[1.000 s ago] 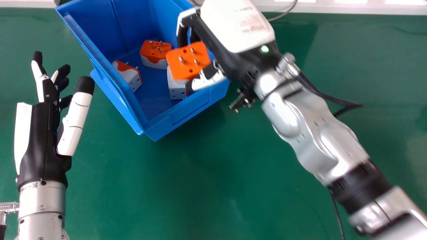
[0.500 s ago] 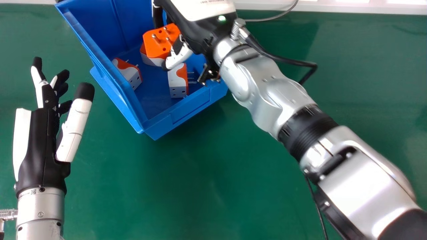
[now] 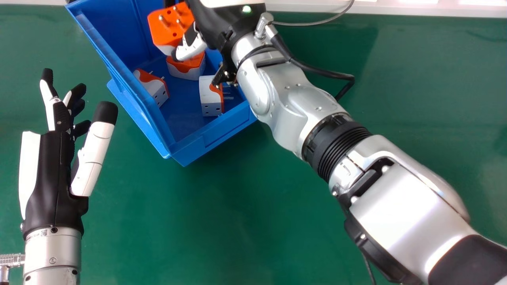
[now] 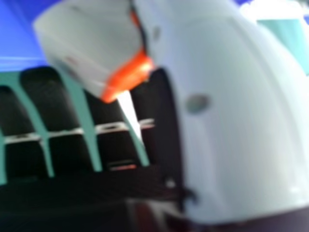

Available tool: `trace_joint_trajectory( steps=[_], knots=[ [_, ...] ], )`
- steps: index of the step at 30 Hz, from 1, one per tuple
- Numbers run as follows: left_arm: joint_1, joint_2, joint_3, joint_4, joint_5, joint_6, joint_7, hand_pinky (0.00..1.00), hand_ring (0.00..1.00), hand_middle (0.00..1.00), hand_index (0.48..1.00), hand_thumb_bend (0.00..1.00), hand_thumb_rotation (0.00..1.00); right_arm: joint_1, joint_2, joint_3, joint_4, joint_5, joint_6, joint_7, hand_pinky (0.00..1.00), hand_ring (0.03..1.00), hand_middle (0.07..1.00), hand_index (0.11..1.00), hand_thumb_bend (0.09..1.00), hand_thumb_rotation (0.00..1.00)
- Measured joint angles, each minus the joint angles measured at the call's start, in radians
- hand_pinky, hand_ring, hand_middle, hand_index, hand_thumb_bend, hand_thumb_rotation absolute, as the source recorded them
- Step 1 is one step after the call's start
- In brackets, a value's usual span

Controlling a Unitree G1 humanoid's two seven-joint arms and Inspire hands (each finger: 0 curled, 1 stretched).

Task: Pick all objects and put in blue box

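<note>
My right hand is over the back of the blue box, pinching an orange and white plug adapter with its pins facing up. In the right hand view, the thumb of my right hand presses against the white adapter with its orange edge. Beneath the held one, a second adapter lies in the box. A third adapter rests by the box's left wall, and a fourth adapter near its front right. At the far left my left hand is open and holds nothing.
The box stands on a green table toward the back. My right forearm crosses above its right wall. A grey cable lies along the table's back edge, by a white ledge.
My right hand has moved left and toward the back with the adapter, from over the box's right side. The front right adapter shows more fully. My left hand has shifted only slightly.
</note>
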Motion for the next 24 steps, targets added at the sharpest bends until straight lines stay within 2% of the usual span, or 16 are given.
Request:
trace_joint_trajectory(
  steps=[1, 5, 9, 16, 24],
  knots=[
    [0.0, -0.001, -0.001, -0.003, 0.0, 0.003, 0.0, 0.86, 0.94, 0.94, 0.942, 0.82, 1.0, 0.0, 0.0, 0.013, 0.001, -0.004, 0.01, -0.002, 0.9, 0.967, 0.975, 0.972, 0.575, 0.95],
    [0.001, -0.002, -0.001, -0.008, 0.003, 0.005, 0.0, 0.86, 0.94, 0.94, 0.942, 0.82, 1.0, 0.0, -0.001, 0.027, 0.002, -0.005, 0.027, -0.021, 0.91, 0.974, 0.98, 0.977, 0.578, 0.96],
    [0.0, -0.002, -0.001, -0.008, 0.01, 0.006, 0.0, 0.86, 0.94, 0.94, 0.941, 0.82, 1.0, 0.0, -0.001, 0.036, 0.002, -0.003, 0.034, -0.029, 0.97, 0.998, 0.998, 0.998, 0.582, 1.0],
    [-0.004, -0.002, -0.001, -0.006, 0.01, 0.005, 0.001, 0.86, 0.94, 0.94, 0.942, 0.82, 1.0, 0.0, -0.001, 0.04, 0.002, 0.004, 0.05, -0.032, 0.98, 1.0, 1.0, 1.0, 0.571, 1.0],
    [-0.018, -0.002, -0.001, 0.013, 0.01, 0.003, 0.002, 0.86, 0.94, 0.93, 0.94, 0.82, 1.0, 0.001, -0.003, 0.032, -0.004, 0.022, 0.067, -0.032, 1.0, 1.0, 1.0, 1.0, 0.549, 1.0]
  ],
)
